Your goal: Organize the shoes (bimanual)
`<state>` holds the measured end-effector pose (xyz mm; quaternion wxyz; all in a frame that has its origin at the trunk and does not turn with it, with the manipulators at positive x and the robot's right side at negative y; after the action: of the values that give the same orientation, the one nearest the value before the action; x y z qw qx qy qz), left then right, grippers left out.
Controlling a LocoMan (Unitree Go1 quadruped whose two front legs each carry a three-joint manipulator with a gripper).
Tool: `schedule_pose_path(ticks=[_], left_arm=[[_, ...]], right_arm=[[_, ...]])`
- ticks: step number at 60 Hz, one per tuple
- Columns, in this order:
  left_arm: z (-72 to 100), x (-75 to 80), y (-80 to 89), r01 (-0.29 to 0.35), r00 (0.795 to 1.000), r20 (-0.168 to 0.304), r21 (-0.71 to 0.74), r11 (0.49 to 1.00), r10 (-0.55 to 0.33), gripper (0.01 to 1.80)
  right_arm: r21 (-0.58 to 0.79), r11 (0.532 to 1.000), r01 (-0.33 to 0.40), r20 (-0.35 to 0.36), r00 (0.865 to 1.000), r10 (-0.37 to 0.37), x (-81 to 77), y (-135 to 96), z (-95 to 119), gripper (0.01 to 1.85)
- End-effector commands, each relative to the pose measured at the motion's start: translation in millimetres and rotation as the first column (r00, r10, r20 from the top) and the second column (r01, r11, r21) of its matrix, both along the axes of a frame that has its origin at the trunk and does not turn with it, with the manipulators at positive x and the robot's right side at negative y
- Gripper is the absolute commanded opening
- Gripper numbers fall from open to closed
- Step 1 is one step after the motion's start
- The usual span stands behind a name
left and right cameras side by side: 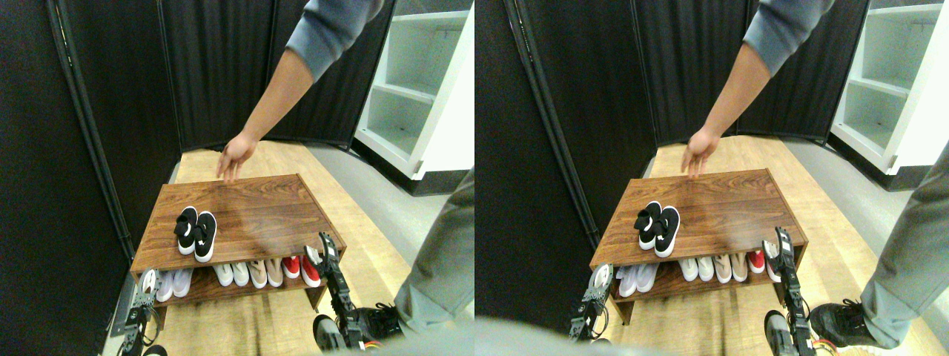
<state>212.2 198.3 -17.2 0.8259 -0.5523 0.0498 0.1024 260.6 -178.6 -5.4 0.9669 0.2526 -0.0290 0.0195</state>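
Left claw (141, 302) sits low at the rack's front-left corner, touching nothing; can't tell if spread or closed. Black shoes (196, 233) lie together on the left part of the counter (267, 211), toes toward camera, roughly paired. Lower shelf (215, 291) holds white, beige and red pairs. Right claw (327, 252) is up at the front-right corner, clear of the shoes; jaw state unreadable. Person's hand (236, 156) hovers near the far edge. Judgement: either done or just reset; neither claw engaged.
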Motion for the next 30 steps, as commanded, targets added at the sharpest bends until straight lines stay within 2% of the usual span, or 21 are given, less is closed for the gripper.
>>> schedule_pose_path(ticks=[1,12,23,30], left_arm=[[10.6,4.6,-2.3,0.007,0.999,0.052,-0.003,1.000,-0.007,0.01],[11.2,4.0,-3.8,0.028,0.998,0.051,-0.001,1.000,-0.028,0.01],[19.6,-6.1,-5.9,0.056,0.996,0.071,-0.007,0.998,-0.056,0.01],[23.8,-11.7,-7.9,0.046,0.997,0.068,-0.012,0.999,-0.045,0.01]], right_arm=[[-0.005,1.000,-0.009,0.046,0.999,0.009,1.1,0,8,0.37],[0.012,1.000,-0.009,0.046,0.999,0.008,0.3,-1,9,0.37],[0.007,1.000,-0.009,0.041,0.999,0.009,-0.3,-3,10,0.38],[0.009,1.000,-0.020,0.048,0.999,0.019,-0.4,-3,10,0.37]])
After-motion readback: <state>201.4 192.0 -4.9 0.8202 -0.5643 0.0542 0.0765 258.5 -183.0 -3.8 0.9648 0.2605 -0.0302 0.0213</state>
